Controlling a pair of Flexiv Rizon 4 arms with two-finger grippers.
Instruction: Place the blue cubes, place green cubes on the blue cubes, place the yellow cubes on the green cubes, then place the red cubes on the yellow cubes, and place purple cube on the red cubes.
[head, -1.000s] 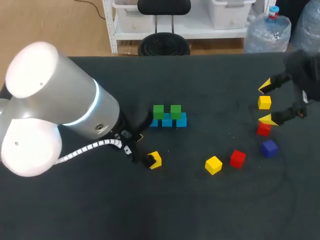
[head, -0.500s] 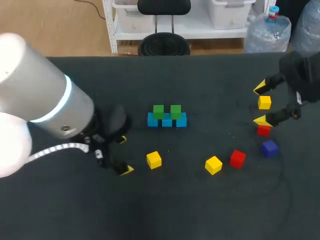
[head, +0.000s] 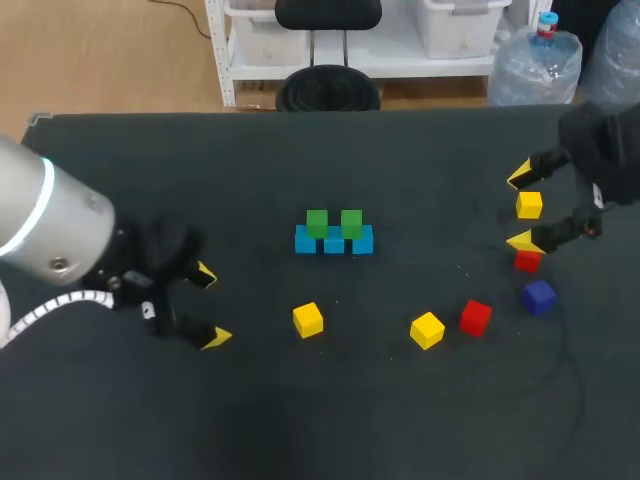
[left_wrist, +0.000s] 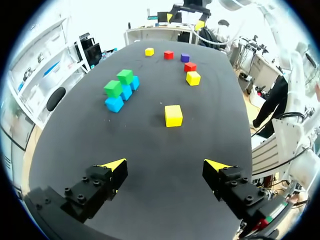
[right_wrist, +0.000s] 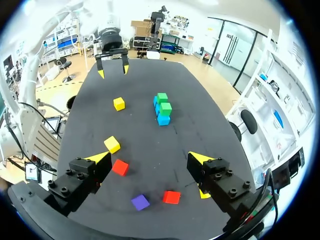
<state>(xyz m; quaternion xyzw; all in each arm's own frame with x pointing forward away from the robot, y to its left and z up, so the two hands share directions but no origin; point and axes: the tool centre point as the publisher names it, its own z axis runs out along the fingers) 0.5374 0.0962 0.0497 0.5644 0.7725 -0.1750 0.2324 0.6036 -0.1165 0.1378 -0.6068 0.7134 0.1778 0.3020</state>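
My left jaws stood wide released and held nothing, over the left part of the table (head: 400, 160). The nearest yellow cube (left_wrist: 173, 115) lay straight ahead of them, well apart from both tips. Beyond it and to one side stood the row of blue cubes (head: 334, 243) with two green cubes (head: 317, 222) on top. My right jaws were also released and empty, near the right edge of the table. In the head view a second yellow cube (head: 529, 205) showed between their two tips. In the right wrist view it was mostly hidden under one finger, so I could not tell if anything touched it. A red cube (head: 527, 261) lay just beside one tip, with the purple cube (head: 538, 297) near it. Another red cube (head: 475, 317) and a third yellow cube (head: 427, 329) lay close together, nearer the middle.
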